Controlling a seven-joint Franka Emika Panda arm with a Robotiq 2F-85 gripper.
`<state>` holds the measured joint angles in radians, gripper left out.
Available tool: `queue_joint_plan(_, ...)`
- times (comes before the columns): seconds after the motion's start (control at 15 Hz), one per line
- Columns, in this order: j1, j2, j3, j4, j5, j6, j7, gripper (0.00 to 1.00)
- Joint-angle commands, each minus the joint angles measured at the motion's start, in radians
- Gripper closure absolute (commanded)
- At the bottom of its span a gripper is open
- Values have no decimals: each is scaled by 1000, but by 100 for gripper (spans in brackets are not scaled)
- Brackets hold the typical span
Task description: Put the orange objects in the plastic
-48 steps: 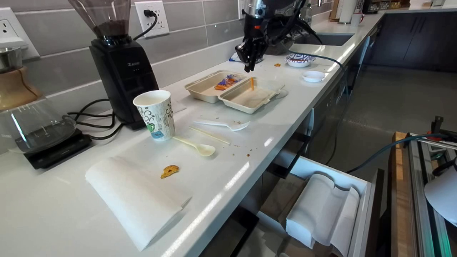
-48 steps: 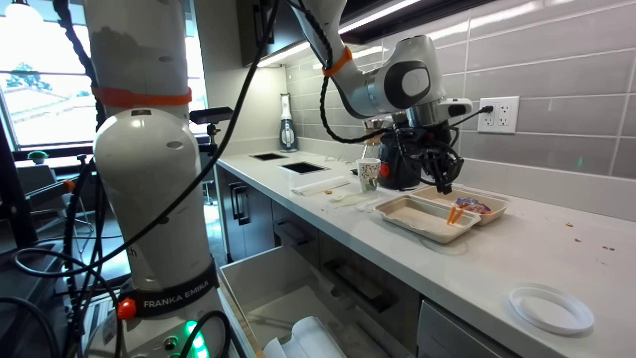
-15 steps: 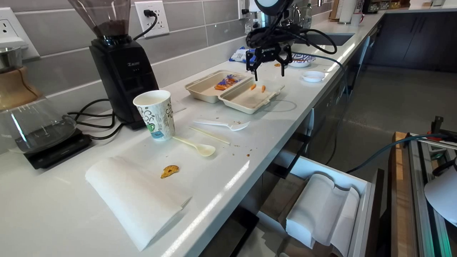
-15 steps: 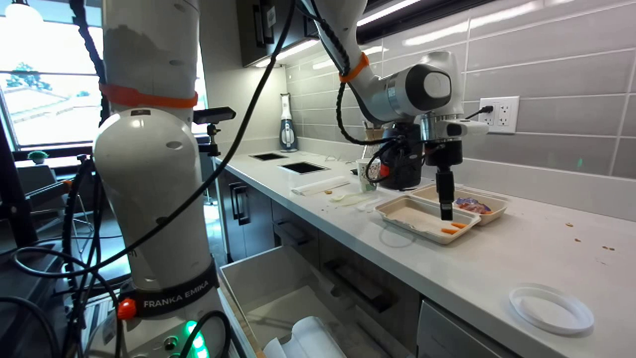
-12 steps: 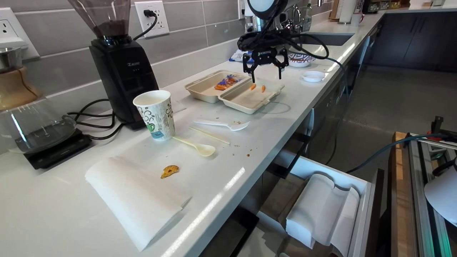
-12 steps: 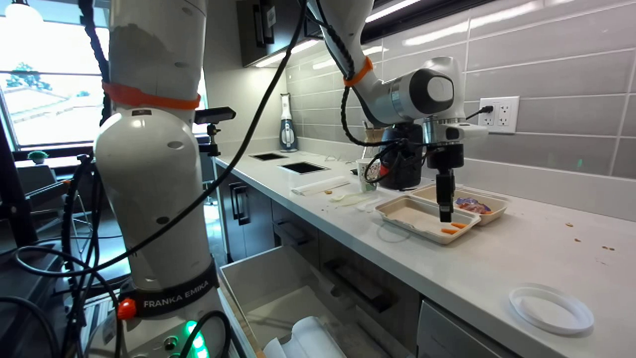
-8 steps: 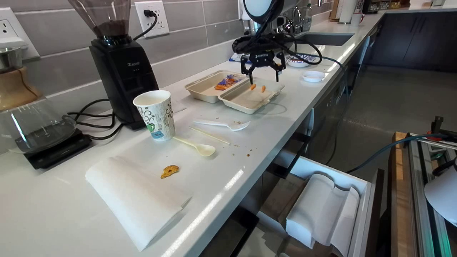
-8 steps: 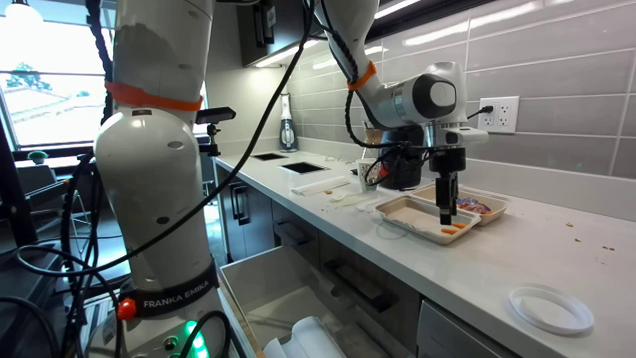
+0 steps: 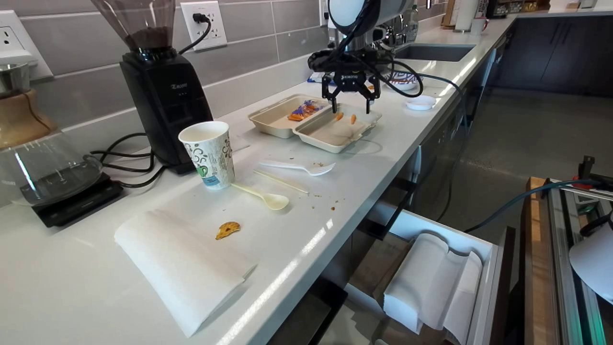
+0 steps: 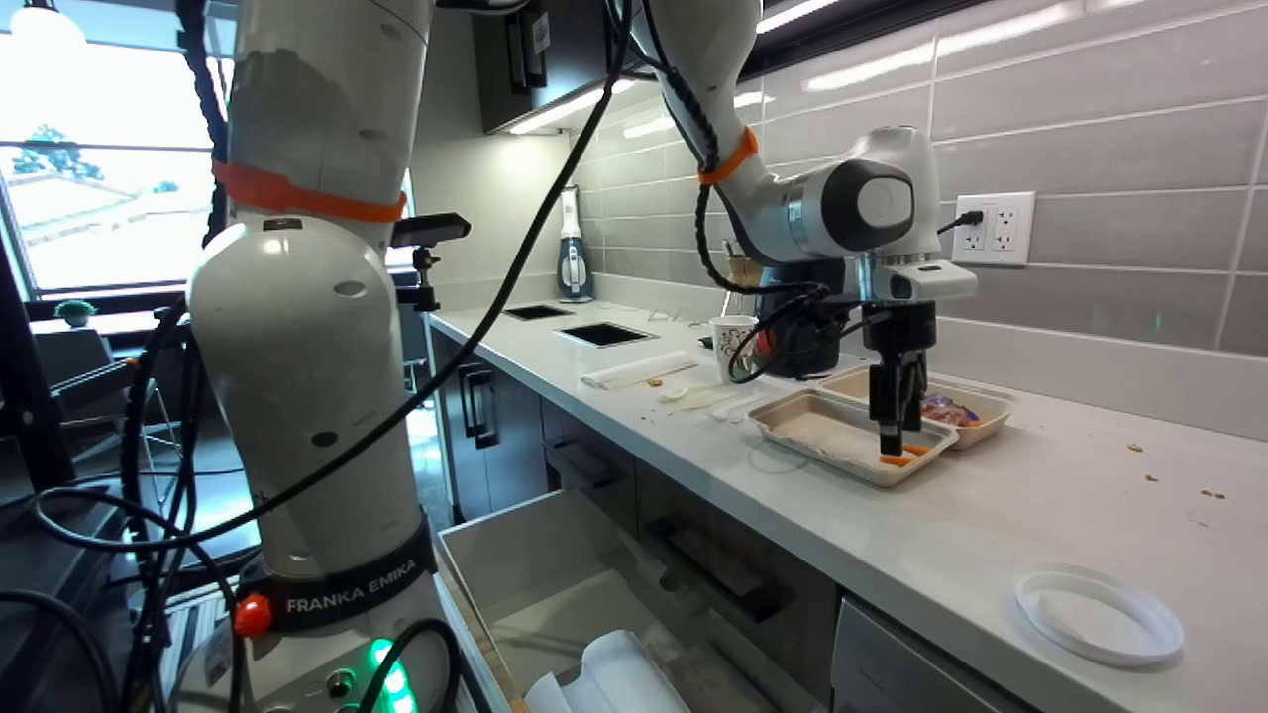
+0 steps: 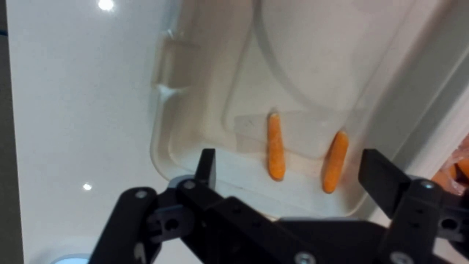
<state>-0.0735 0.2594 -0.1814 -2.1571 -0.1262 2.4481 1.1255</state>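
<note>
I see a molded tan clamshell [image 9: 328,132] bearing two orange carrots [image 11: 275,148], slim, rounded, lying apart; black jaws gape wide above.

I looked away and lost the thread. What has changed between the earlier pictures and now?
Two carrots, steeply upright in the earliest pictures, now lie flat in one half of the open container. The gripper has turned and moved down toward them, open and holding nothing. Whether it dropped them isn't clear. The plastic bag and paper cup stayed put.
</note>
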Motion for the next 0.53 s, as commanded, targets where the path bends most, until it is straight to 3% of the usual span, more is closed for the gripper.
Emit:
queue_joint_plan(0.0,2,9,-15,-23,27,43,20,0)
queue_joint_plan(0.47,4,25,-13,-23,60,64,12,0)
